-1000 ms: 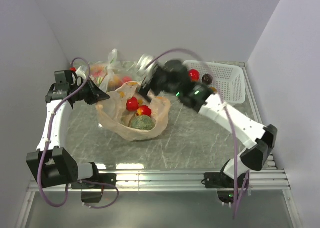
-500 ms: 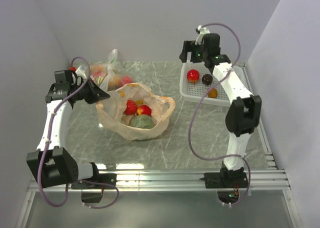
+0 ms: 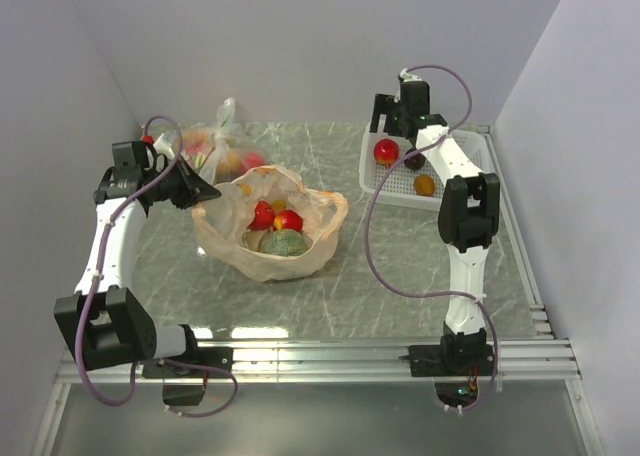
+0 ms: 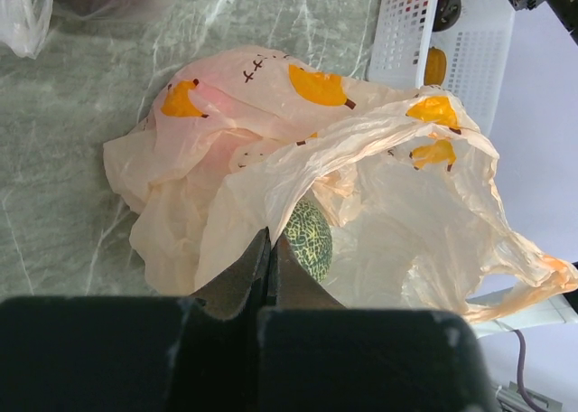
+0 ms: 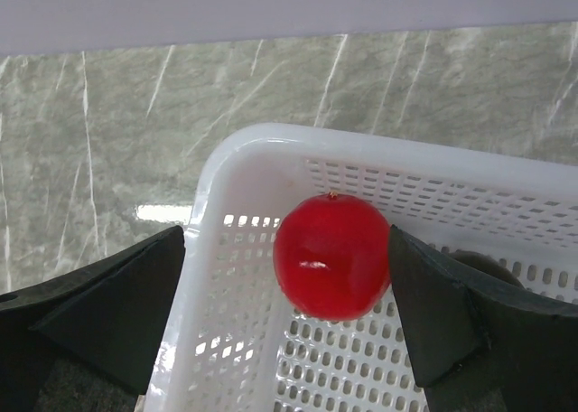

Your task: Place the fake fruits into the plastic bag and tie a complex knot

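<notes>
The plastic bag (image 3: 255,261) lay slumped and open on the grey marbled worktop (image 3: 330,311), left of the middle. Its thin peach-orange film was printed with orange shapes. The left hand (image 3: 200,191) was pinched shut on the bag's left rim, and the left wrist view showed the film gathered between its closed fingers (image 4: 239,285). Inside the bag the green netted melon (image 3: 286,243) lay on the near side. Two red balls (image 3: 263,214) touched each other just beyond it. A small yellow-orange patch showed farther in, but whether it was fruit or print could not be told.

The white basket (image 5: 298,139) stood at the far right of the worktop, well apart from the bag. In it lay a third red ball (image 5: 331,255) in the far left corner, a dark maroon fruit (image 3: 413,160) just right of it, and an orange-brown fruit (image 3: 424,184) nearer. The right hand (image 3: 390,128) hung over that far left corner, spread wide and holding nothing. In its wrist view the red ball sat between the two fingers (image 5: 108,313), though whether either touched it could not be told.

A clear bag (image 3: 215,146) of mixed fruits stood at the far left, just beyond the left hand.
</notes>
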Controlling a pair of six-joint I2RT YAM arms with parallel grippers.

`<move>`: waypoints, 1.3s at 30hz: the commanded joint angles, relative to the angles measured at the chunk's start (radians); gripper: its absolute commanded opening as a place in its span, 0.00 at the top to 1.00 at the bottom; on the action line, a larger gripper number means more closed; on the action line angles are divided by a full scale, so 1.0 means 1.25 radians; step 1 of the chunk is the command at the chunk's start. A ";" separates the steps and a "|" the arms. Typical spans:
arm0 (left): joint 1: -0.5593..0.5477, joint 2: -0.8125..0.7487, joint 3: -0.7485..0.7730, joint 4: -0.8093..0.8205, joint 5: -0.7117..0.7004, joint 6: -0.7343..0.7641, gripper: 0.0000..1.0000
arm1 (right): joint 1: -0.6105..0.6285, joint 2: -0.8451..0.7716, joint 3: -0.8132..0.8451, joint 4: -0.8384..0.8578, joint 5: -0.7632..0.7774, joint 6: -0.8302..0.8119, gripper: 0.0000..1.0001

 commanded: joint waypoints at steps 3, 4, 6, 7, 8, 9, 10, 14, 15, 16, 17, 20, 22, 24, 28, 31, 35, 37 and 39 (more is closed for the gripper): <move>-0.002 0.012 -0.002 0.021 0.001 0.001 1.00 | -0.007 0.017 -0.014 0.014 0.029 0.027 0.01; -0.004 0.013 -0.003 0.025 0.001 0.001 0.99 | -0.010 0.020 -0.014 0.009 0.020 0.030 0.02; -0.004 0.013 -0.009 0.028 0.001 -0.001 1.00 | -0.012 0.017 -0.020 -0.001 0.010 0.033 0.02; -0.004 0.015 -0.009 0.030 0.001 -0.002 0.99 | -0.013 0.015 -0.025 -0.002 0.010 0.032 0.02; -0.004 0.017 -0.009 0.028 0.001 -0.002 0.99 | -0.012 0.015 -0.028 -0.010 0.004 0.033 0.02; -0.002 0.018 -0.009 0.027 0.001 -0.002 0.99 | -0.013 0.017 -0.025 -0.020 0.003 0.036 0.02; -0.004 0.017 -0.008 0.026 0.001 0.000 1.00 | -0.012 0.021 -0.019 -0.032 0.001 0.037 0.02; -0.005 0.020 -0.005 0.027 0.000 -0.002 1.00 | -0.014 0.054 0.017 -0.113 0.004 0.063 0.02; -0.004 0.021 -0.005 0.027 -0.001 -0.003 0.99 | -0.016 0.058 0.021 -0.119 0.010 0.067 0.03; -0.004 0.021 -0.007 0.027 -0.001 -0.003 1.00 | -0.016 0.060 0.022 -0.123 0.010 0.070 0.03; -0.002 0.022 -0.008 0.027 -0.001 -0.004 0.99 | -0.016 0.064 0.025 -0.126 0.012 0.079 0.03; -0.004 0.023 -0.007 0.026 -0.001 -0.005 0.99 | -0.017 0.070 0.026 -0.134 0.010 0.096 0.03; -0.002 0.023 -0.004 0.023 -0.004 -0.002 0.99 | -0.021 0.072 0.024 -0.136 0.006 0.109 0.03; -0.004 0.022 -0.004 0.023 -0.005 -0.002 0.99 | -0.022 0.079 0.024 -0.133 0.001 0.121 0.02; -0.004 0.021 -0.010 0.023 -0.006 0.000 1.00 | -0.030 0.088 0.022 -0.125 -0.020 0.148 0.03; -0.004 0.020 -0.010 0.023 -0.005 -0.002 0.99 | -0.039 0.095 0.024 -0.109 -0.030 0.167 0.02; -0.004 0.024 -0.009 0.023 -0.005 -0.002 1.00 | -0.049 0.097 0.038 -0.075 -0.015 0.188 0.01; -0.002 0.024 -0.010 0.025 -0.006 -0.002 1.00 | -0.050 0.098 0.043 -0.063 -0.030 0.180 0.01; -0.004 0.023 -0.014 0.027 -0.008 -0.003 0.99 | -0.050 0.093 0.034 -0.033 -0.058 0.175 0.02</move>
